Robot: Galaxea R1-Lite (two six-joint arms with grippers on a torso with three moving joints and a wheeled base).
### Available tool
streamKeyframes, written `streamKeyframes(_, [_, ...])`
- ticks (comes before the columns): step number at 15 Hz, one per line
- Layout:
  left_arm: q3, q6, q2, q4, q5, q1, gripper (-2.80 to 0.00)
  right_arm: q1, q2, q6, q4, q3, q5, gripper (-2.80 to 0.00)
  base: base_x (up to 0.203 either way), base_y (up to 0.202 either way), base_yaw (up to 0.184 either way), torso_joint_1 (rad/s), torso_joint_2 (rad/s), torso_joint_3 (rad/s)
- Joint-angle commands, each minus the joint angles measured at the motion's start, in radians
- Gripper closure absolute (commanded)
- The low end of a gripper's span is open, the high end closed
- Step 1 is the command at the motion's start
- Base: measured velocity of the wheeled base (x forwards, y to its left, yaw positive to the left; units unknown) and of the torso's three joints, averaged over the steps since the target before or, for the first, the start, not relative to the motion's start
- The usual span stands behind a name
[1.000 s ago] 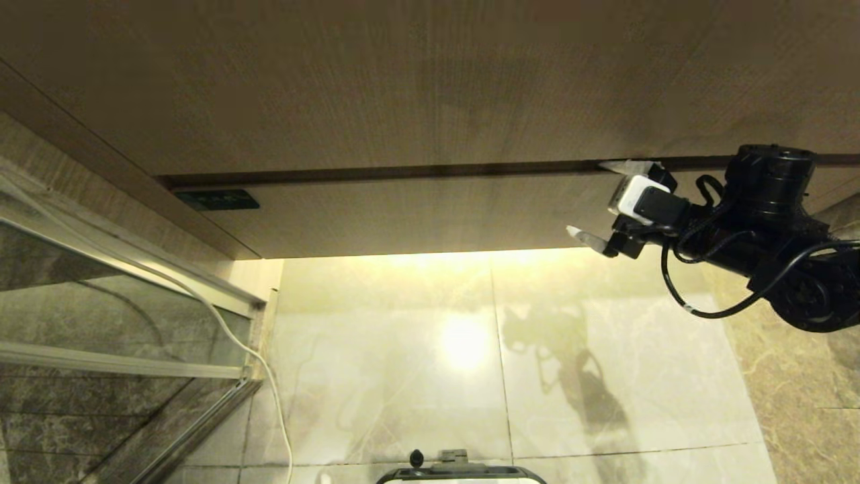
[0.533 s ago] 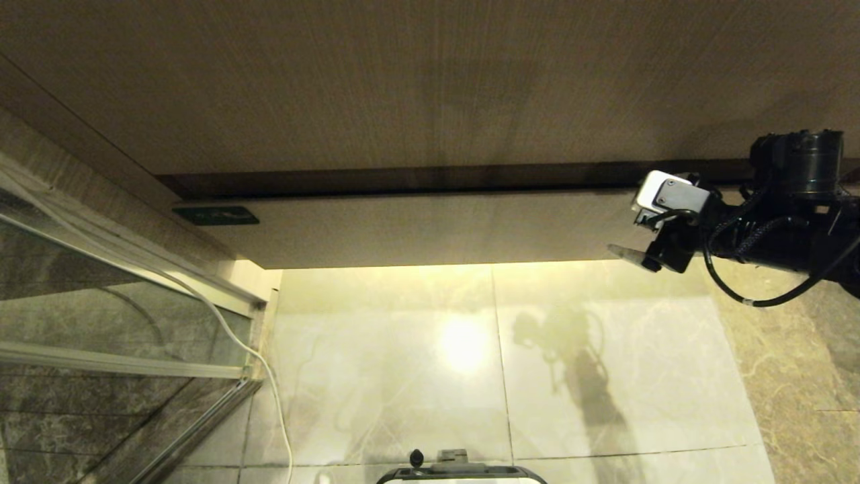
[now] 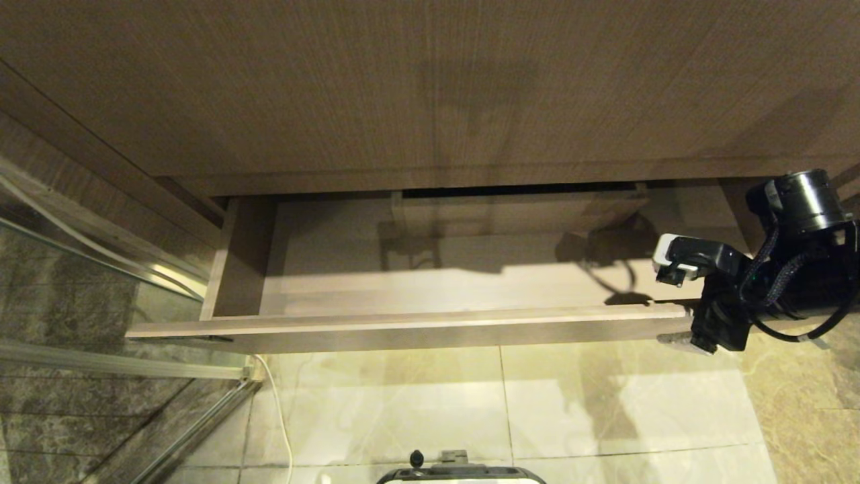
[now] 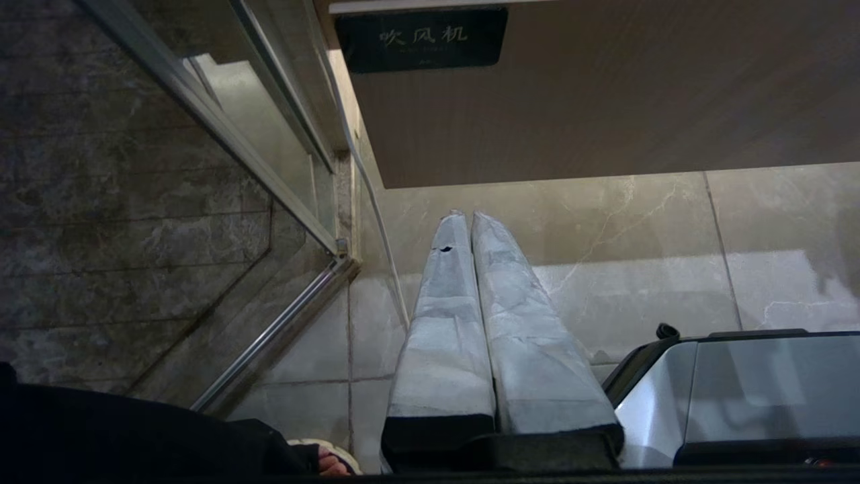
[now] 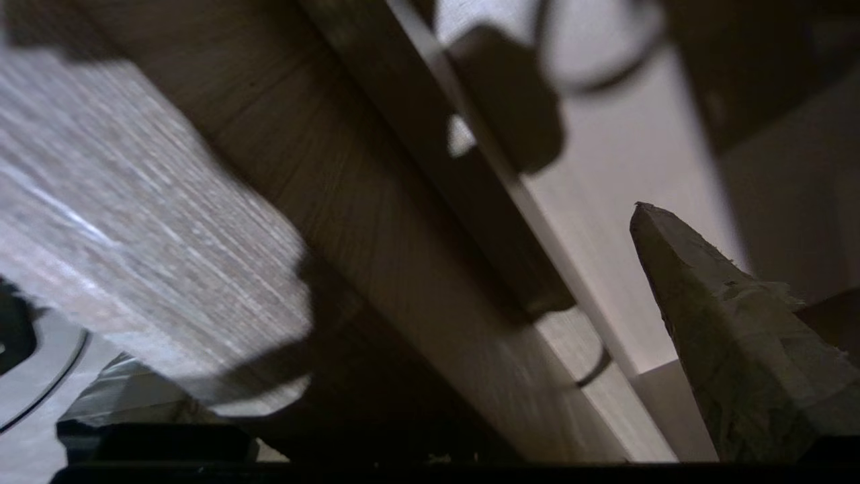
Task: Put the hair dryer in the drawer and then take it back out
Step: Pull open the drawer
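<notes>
While the drawer stands pulled out from under the wood-grain cabinet, its floor shows bare around a boxed rectangular hole at the far side, and the hair dryer appears in no view. At the drawer's right end, the right gripper has its 2 fingers released wide astride the front panel. Parked low over the tiled floor, the left gripper has its fingers pressed together, grasping nothing.

A wide wood-grain cabinet fills the wall. Below it lies a pale marble tile floor. On the left stands a glass partition with a metal frame.
</notes>
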Motion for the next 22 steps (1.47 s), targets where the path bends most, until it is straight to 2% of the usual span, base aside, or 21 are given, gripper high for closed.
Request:
streamKeyframes(1, [0.002, 0.001, 0.000, 0.001, 0.000, -0.001, 0.00, -0.001, -0.087, -0.005, 0.087, 0.020, -0.033, -2.80, 0.000, 0.000, 0.000, 0.000, 0.00, 0.000])
streamKeyframes(5, [0.002, 0.001, 0.000, 0.001, 0.000, 0.001, 0.00, -0.001, -0.237, 0.024, 0.167, 0.111, -0.112, -2.80, 0.000, 0.000, 0.000, 0.000, 0.00, 0.000])
streamKeyframes(7, [0.000, 0.001, 0.000, 0.001, 0.000, -0.001, 0.00, -0.001, -0.315, 0.060, 0.187, 0.150, -0.126, -2.80, 0.000, 0.000, 0.000, 0.000, 0.00, 0.000])
streamKeyframes(10, [0.001, 0.001, 0.000, 0.001, 0.000, -0.001, 0.00, 0.001, -0.454, 0.072, 0.202, 0.196, -0.162, -2.80, 0.000, 0.000, 0.000, 0.000, 0.00, 0.000])
streamKeyframes(12, [0.002, 0.001, 0.000, 0.001, 0.000, -0.001, 0.00, 0.001, -0.550, 0.076, 0.203, 0.243, -0.156, -2.80, 0.000, 0.000, 0.000, 0.000, 0.00, 0.000])
streamKeyframes(14, [0.001, 0.001, 0.000, 0.001, 0.000, -0.001, 0.00, 0.001, -0.674, 0.102, 0.204, 0.276, -0.103, -2.80, 0.000, 0.000, 0.000, 0.000, 0.00, 0.000])
streamKeyframes(16, [0.002, 0.001, 0.000, 0.001, 0.000, -0.001, 0.00, 0.001, -0.812, 0.201, 0.211, 0.308, -0.047, -2.80, 0.000, 0.000, 0.000, 0.000, 0.00, 0.000])
streamKeyframes(17, [0.001, 0.001, 0.000, 0.001, 0.000, -0.001, 0.00, 0.001, -0.865, 0.237, 0.225, 0.320, -0.040, -0.70, 0.000, 0.000, 0.000, 0.000, 0.00, 0.000])
streamKeyframes(18, [0.002, 0.001, 0.000, 0.001, 0.000, 0.001, 0.00, 0.000, -0.916, 0.276, 0.251, 0.325, -0.039, 0.00, 0.000, 0.000, 0.000, 0.000, 0.00, 0.000])
streamKeyframes(20, [0.001, 0.001, 0.000, 0.001, 0.000, -0.001, 0.00, -0.001, -0.980, 0.332, 0.301, 0.322, -0.046, 0.00, 0.000, 0.000, 0.000, 0.000, 0.00, 0.000])
streamKeyframes(22, [0.000, 0.001, 0.000, 0.001, 0.000, -0.001, 0.00, -0.002, -1.043, 0.347, 0.300, 0.310, -0.050, 0.00, 0.000, 0.000, 0.000, 0.000, 0.00, 0.000])
